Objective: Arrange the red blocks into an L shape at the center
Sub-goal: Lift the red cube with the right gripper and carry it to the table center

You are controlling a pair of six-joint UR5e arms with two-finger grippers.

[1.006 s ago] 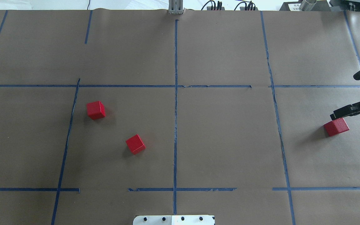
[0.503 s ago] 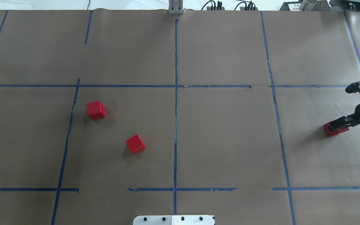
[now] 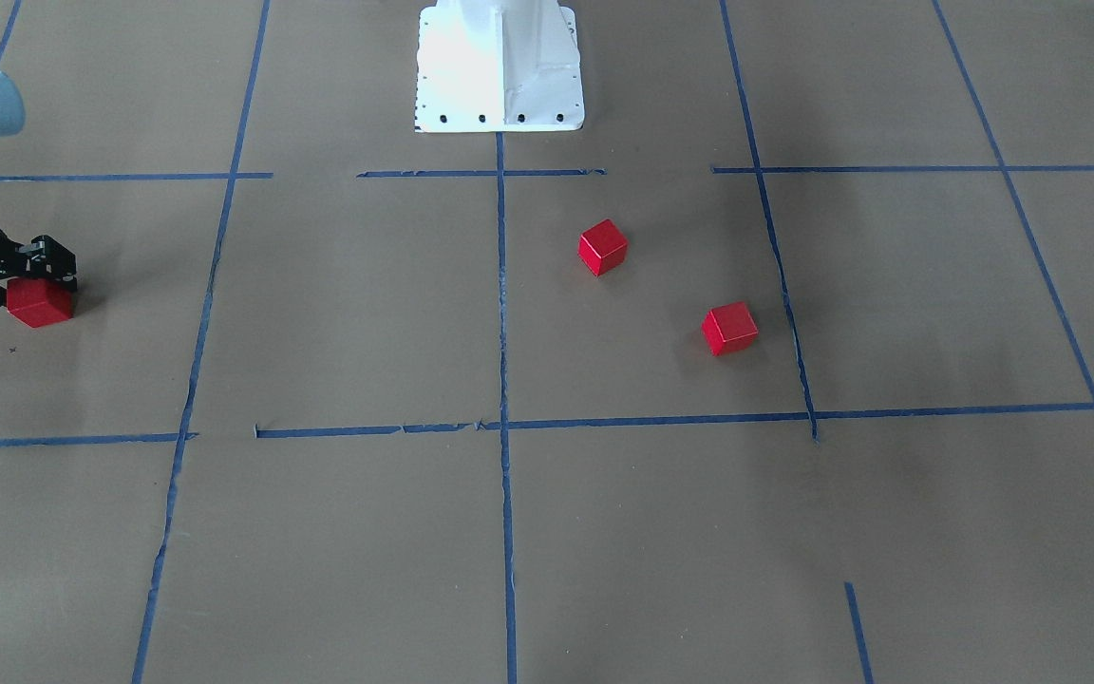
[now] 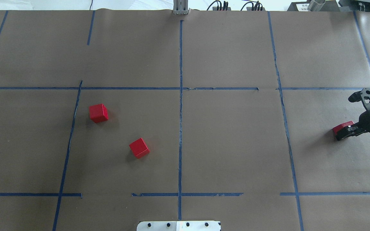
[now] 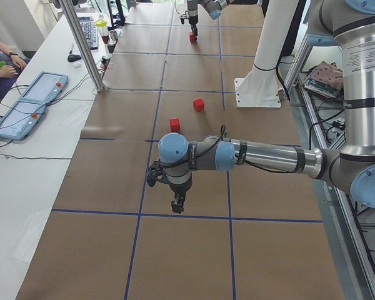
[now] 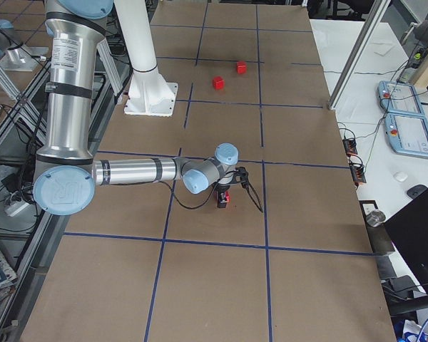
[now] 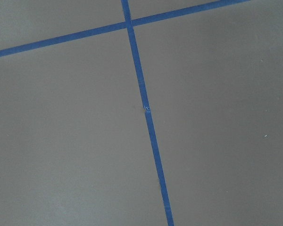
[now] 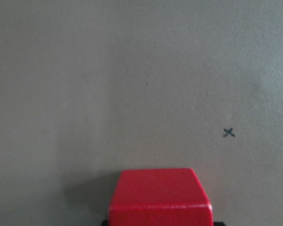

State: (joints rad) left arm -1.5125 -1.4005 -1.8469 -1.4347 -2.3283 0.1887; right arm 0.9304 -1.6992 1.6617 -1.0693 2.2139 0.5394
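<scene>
Bench (image 4: 236,48): brown paper with a blue tape grid. The white base (image 3: 499,66) stands at the middle of the robot-side edge.

Right arm (image 6: 128,171): stretched low toward the right end of the bench. Left arm (image 5: 269,156): reaches toward the left end and hangs above a tape crossing.

Center (image 4: 204,141): the middle cell, split by the tape line (image 4: 180,128). No L shape there yet.

Red blocks:
- Two lie loose in the left half of the middle cell, apart from each other, neither squared to the tape. One (image 4: 98,113) is just beside the cell's left tape line. The other (image 4: 139,148) is nearer the robot-side edge and the tape line.
- The third (image 8: 159,197) sits near the right end of the bench, about midway between the robot-side and far edges, well apart from the center.

Right claw (image 4: 344,131): down at bench level astride the third block, one finger on each side. Cannot tell whether the fingers are clenched on it or merely flank it.

Left claw (image 5: 177,203): cannot tell whether released or clenched. It carries nothing visible.

Key relation: the third block lies directly between the right claw's fingers. It is a cube, so no long axis matters. Its goal lies toward the left end, past one tape line. Judgement: the step in hand is the grasp, then a carry to center by the right arm, the nearer one
</scene>
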